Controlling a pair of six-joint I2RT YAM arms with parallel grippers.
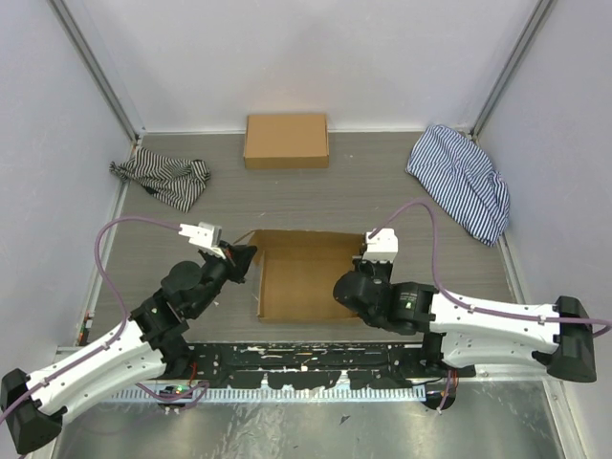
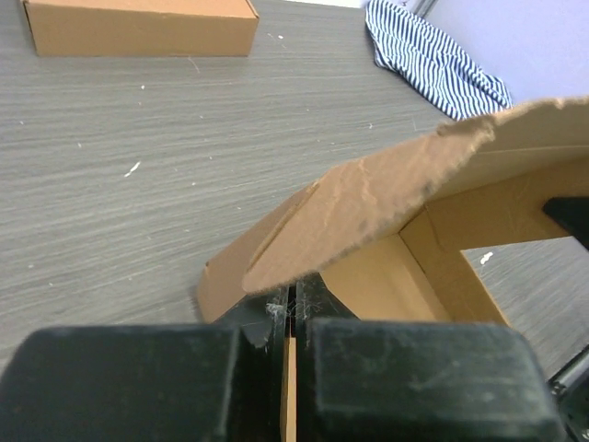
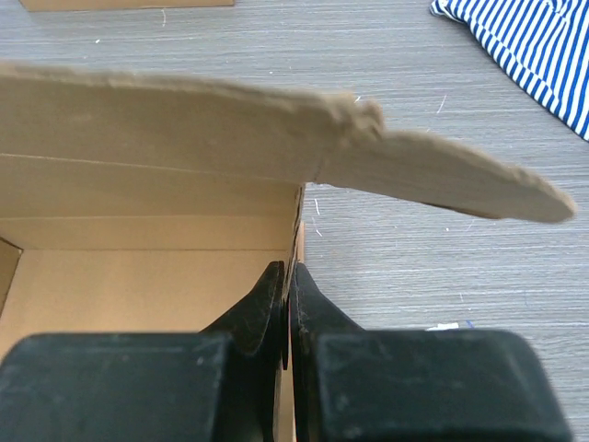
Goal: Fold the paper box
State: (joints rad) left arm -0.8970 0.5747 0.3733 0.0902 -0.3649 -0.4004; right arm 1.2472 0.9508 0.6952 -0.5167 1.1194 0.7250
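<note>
Pinches opposite raised side walls of plain brown die-cut cardboard paper box (image 1: 298,273) with left end effector (image 1: 239,256) and right end effector (image 1: 363,263), both pressed onto cardboard, likely keeping walls upright for folding. Sits mid grey wood-grain surface (image 1: 382,206), near arm bases; enclosed by white walls (image 1: 57,124).

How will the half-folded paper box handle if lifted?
Probably light: the paper box is thin, plain cardboard. Panels seem stiff, with walls standing, but it likely hinges at creases; one flap juts past the corner. Frayed edges suggest pinching could dent it.
</note>
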